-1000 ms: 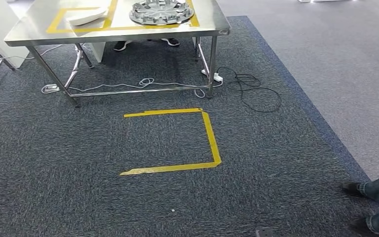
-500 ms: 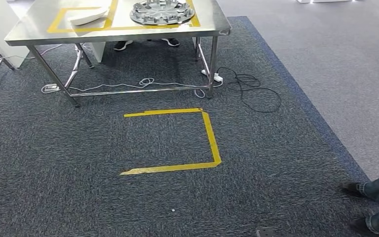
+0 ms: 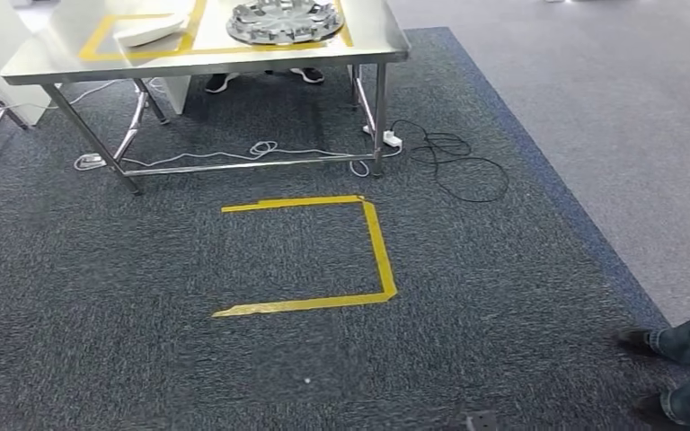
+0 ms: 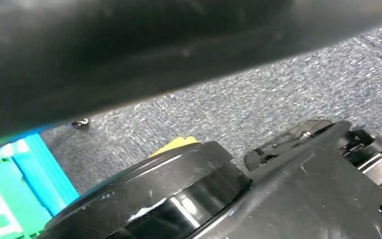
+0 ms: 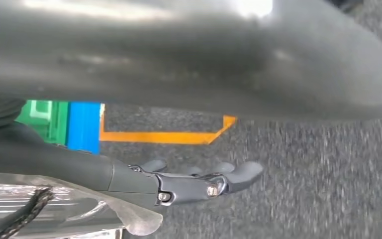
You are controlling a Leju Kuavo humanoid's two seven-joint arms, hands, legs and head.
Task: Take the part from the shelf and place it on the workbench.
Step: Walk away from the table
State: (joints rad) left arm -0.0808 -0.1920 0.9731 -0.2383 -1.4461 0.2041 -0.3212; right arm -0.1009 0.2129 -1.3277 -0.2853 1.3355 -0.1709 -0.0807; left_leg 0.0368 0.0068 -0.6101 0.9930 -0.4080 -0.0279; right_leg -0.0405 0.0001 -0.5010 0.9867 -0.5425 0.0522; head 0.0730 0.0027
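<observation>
The steel workbench [image 3: 373, 45] stands ahead at the top of the head view. On it lie a round silver metal part [image 3: 283, 20] and a white curved part [image 3: 148, 31], the white one inside a yellow taped outline. My right hand [image 5: 199, 181] hangs above the carpet with its fingers stretched out and nothing in them. The shelf is out of sight from the head camera.
A yellow taped square [image 3: 379, 260] marks the dark carpet in front of the bench. Cables and a power strip [image 3: 449, 162] lie by the bench's right legs. A person's feet [image 3: 683, 359] stand at the right edge, and shoes [image 3: 305, 75] show under the bench. A green and blue object [image 5: 64, 124] is near my right hand.
The whole head picture has shifted slightly to the left, so the camera has moved. Nothing on the bench or the floor has moved by itself.
</observation>
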